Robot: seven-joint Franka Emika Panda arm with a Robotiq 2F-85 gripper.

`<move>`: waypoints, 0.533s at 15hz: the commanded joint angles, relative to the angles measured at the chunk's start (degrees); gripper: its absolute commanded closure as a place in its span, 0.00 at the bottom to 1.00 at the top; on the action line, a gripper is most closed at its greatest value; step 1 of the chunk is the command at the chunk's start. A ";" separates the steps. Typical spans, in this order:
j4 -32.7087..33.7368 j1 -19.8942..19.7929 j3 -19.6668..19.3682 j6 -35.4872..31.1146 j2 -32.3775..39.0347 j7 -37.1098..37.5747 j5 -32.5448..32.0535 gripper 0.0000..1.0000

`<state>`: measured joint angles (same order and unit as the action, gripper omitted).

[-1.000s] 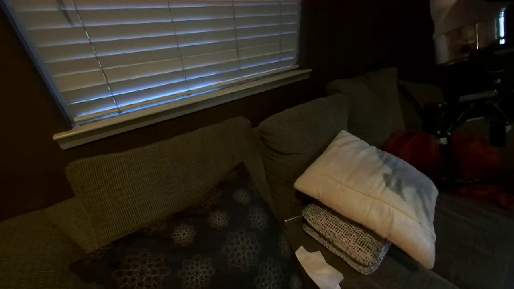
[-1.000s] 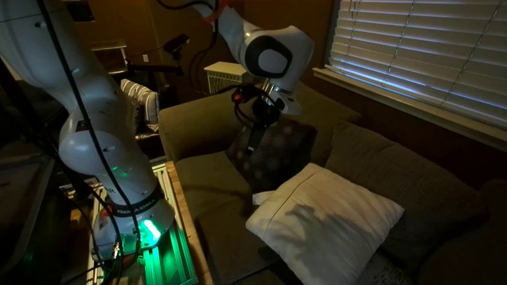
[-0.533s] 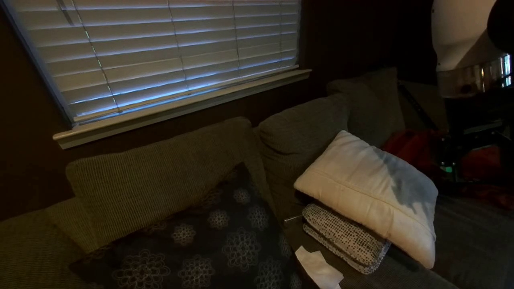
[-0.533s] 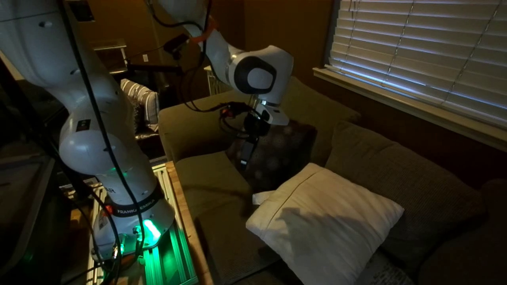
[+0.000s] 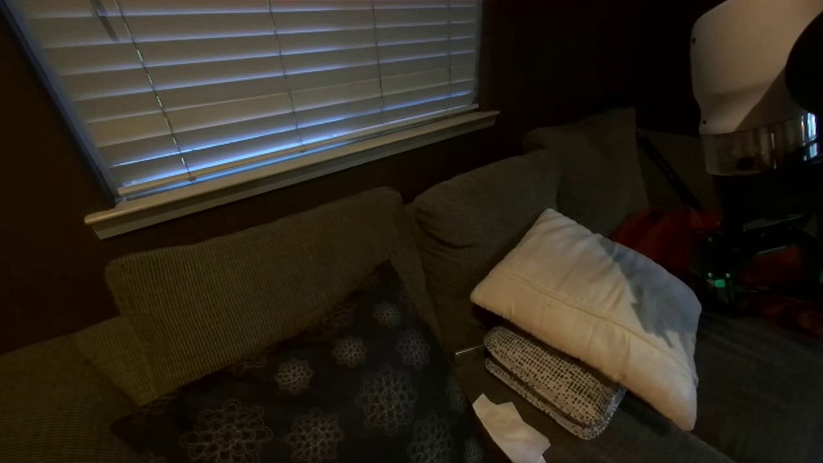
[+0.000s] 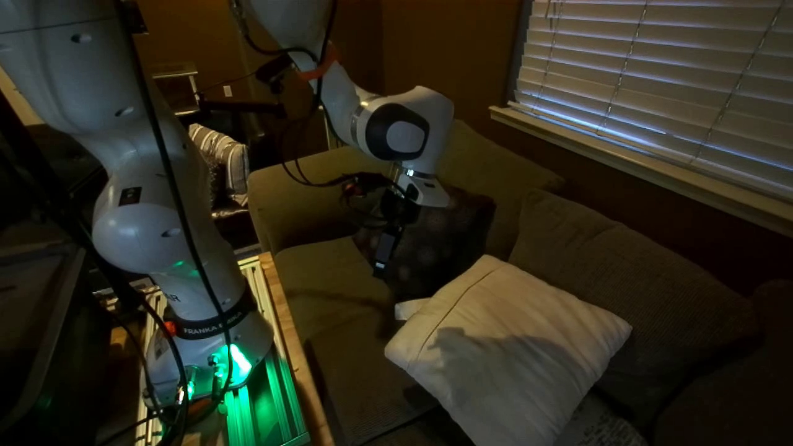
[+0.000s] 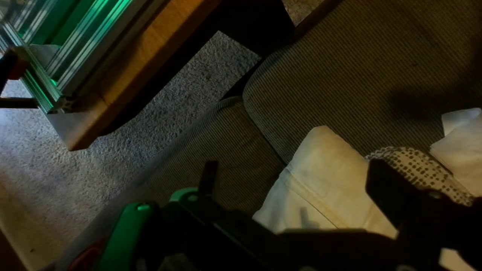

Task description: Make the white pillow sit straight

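Note:
The white pillow (image 5: 591,321) lies tilted on the sofa with one corner raised toward the backrest. It also shows in an exterior view (image 6: 520,359), with a shadow across its face. One side of it rests over a flatter grey-patterned pillow (image 5: 553,379). My gripper (image 6: 379,269) hangs in the air, apart from the white pillow, with its fingers pointing down. In the wrist view my gripper (image 7: 293,175) is open and empty, its fingers wide apart. The white pillow (image 7: 327,169) shows below and between them, its lower part hidden by the gripper body.
A large dark floral cushion (image 5: 334,392) lies on the sofa, near a white paper-like piece (image 5: 511,427). Sofa back cushions (image 6: 619,266) stand behind the pillow. A red cloth (image 5: 669,241) lies beyond it. The robot's wooden base table (image 7: 150,49) stands beside the sofa.
My gripper has moved down, and slightly left in an exterior view. The arm's shadow on the white pillow has shifted. The white pillow has not moved.

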<state>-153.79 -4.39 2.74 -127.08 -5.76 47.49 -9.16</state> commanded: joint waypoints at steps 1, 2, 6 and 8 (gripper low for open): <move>0.06 0.66 -0.69 0.08 0.02 0.05 -0.09 0.00; 0.06 0.66 -0.69 0.06 0.02 0.05 -0.09 0.00; -0.38 1.00 0.06 -3.31 2.63 2.80 -4.90 0.00; -2.28 1.52 0.25 -8.26 2.43 2.28 -8.10 0.00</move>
<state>-154.07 -4.06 2.87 -129.38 -4.26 48.33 -12.55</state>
